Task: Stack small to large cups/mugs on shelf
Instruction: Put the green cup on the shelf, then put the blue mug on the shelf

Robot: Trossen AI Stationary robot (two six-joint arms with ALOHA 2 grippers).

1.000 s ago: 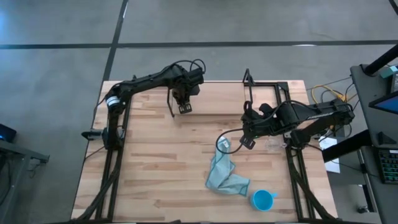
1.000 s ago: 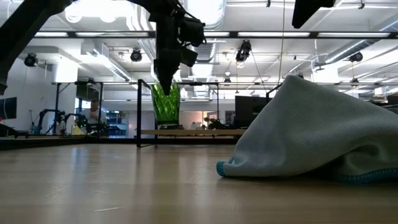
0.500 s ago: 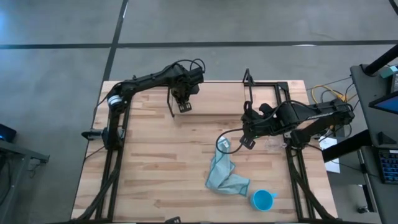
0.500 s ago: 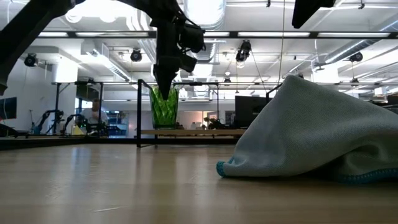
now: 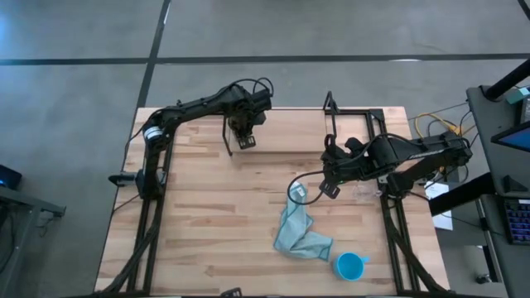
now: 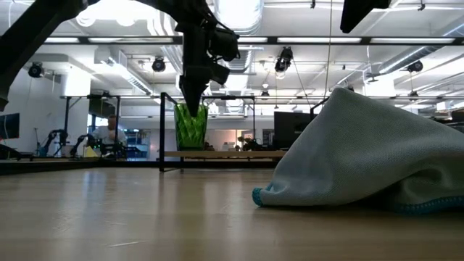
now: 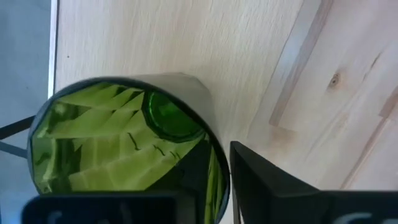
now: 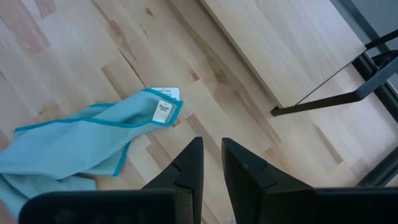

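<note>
- Nearest the low camera, the light blue cloth (image 6: 377, 156) lies heaped on the table (image 5: 207, 215). The bright blue cup (image 5: 349, 266) stands just beyond the cloth's corner, near the table edge.
- Mid-table, the right gripper (image 5: 329, 189) waits with its fingers nearly together and nothing between them. The clear glass cup is not plainly visible.
- Farthest back, the left gripper (image 5: 246, 142) has let go of the dark green cup (image 6: 191, 125) but is still astride its rim, one finger inside and one outside. The cup sits upright at the left end of the shelf (image 6: 225, 154), beside a black upright (image 6: 162, 130).
- Risk: opening while lifting could drag the rim and tip the cup off the narrow board.
- The cup is close to the shelf's end, so a nudge might push it off.
</note>
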